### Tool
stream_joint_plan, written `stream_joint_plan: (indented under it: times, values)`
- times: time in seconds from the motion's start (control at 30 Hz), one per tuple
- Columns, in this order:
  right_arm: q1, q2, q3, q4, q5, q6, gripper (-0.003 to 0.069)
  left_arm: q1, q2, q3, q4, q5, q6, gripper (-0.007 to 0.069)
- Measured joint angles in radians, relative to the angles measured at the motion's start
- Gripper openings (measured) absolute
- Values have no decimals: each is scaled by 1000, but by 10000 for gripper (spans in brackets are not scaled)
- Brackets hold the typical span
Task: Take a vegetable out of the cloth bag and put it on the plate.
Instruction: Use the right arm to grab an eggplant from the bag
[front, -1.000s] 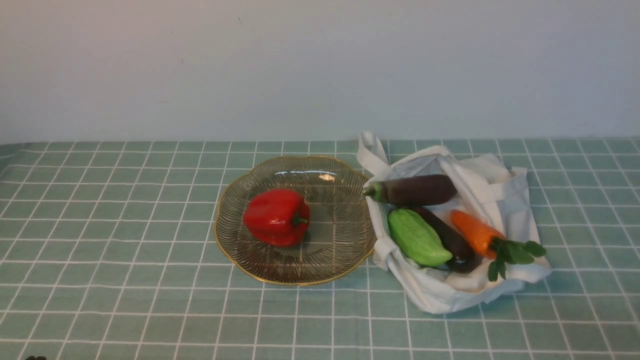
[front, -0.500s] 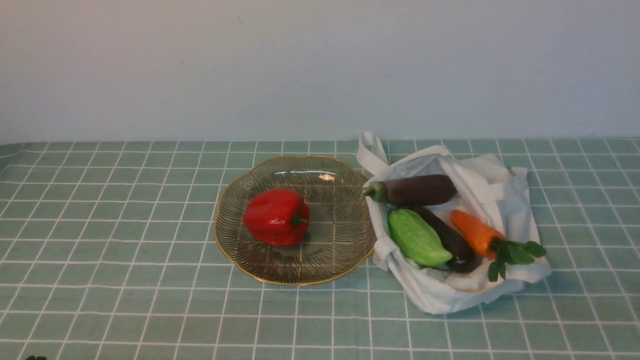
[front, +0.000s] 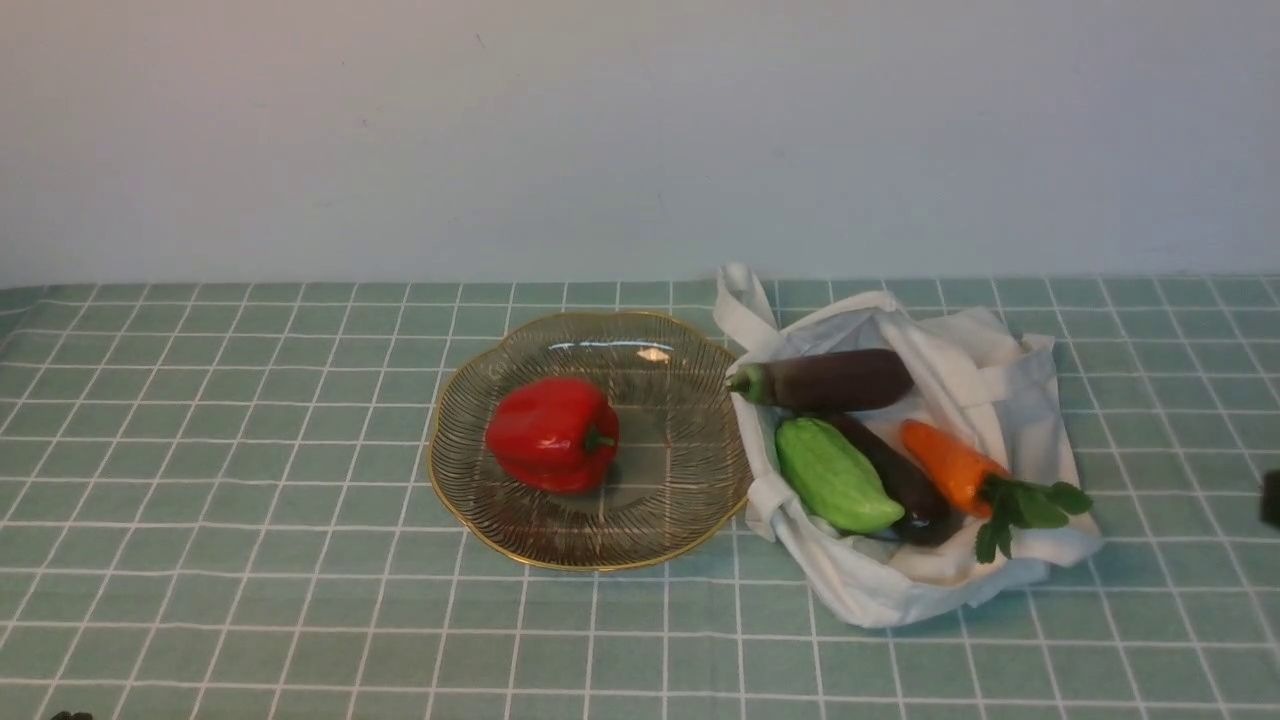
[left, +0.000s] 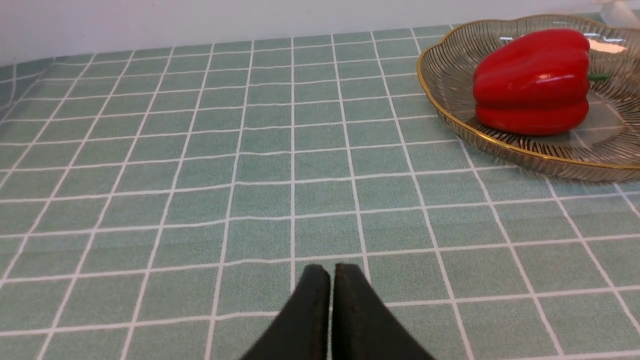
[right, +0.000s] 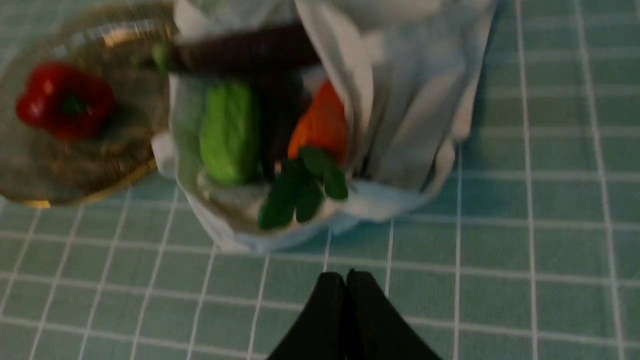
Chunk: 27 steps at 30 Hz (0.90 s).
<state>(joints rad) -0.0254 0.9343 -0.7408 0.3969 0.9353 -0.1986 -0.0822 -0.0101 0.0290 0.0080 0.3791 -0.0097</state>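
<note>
The matte purple-brown eggplant (front: 825, 380) lies across the far part of the open white cloth bag (front: 1000, 395), its green stem cap toward the plate; it also shows blurred in the right wrist view (right: 240, 52). The clear ribbed plate with a gold rim (front: 590, 540) stands left of the bag and holds a red pepper (front: 552, 432). My right gripper (right: 345, 274) is shut and empty, over the cloth short of the bag (right: 400, 115); a dark bit of it (front: 1270, 498) shows at the front view's right edge. My left gripper (left: 330, 267) is shut and empty, left of the plate (left: 450, 117).
In the bag lie a light green bumpy gourd (front: 835, 475), a slim glossy near-black eggplant (front: 895, 480) and an orange carrot with green leaves (front: 950, 465). A green checked cloth (front: 250, 450) covers the table. A pale wall stands behind.
A dark part of my right gripper has come into the front view at the right edge. The vegetables, bag and plate have not moved.
</note>
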Motion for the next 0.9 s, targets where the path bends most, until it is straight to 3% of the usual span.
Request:
stream_joint_plan:
  times: [0.13, 0.3, 0.37, 0.43, 0.47, 0.6, 0.9]
  values:
    - [38, 217, -53, 107, 12, -76, -4, 0, 0, 0, 0, 0, 0, -4]
    - [149, 383, -144, 143, 0, -118, 34, 0, 0, 0, 0, 0, 0, -4]
    - [213, 472, -252, 85, 0, -70, 90, 0, 0, 0, 0, 0, 0, -4]
    - [224, 500, -292, 50, -1, -32, 115, 0, 0, 0, 0, 0, 0, -4]
    - [235, 548, -353, -14, -9, 34, 158, 0, 0, 0, 0, 0, 0, -4]
    - [262, 662, -485, -106, -23, 95, 270, 0, 0, 0, 0, 0, 0, -4]
    - [299, 934, -692, 46, -28, 236, 532, 0, 0, 0, 0, 0, 0, -4]
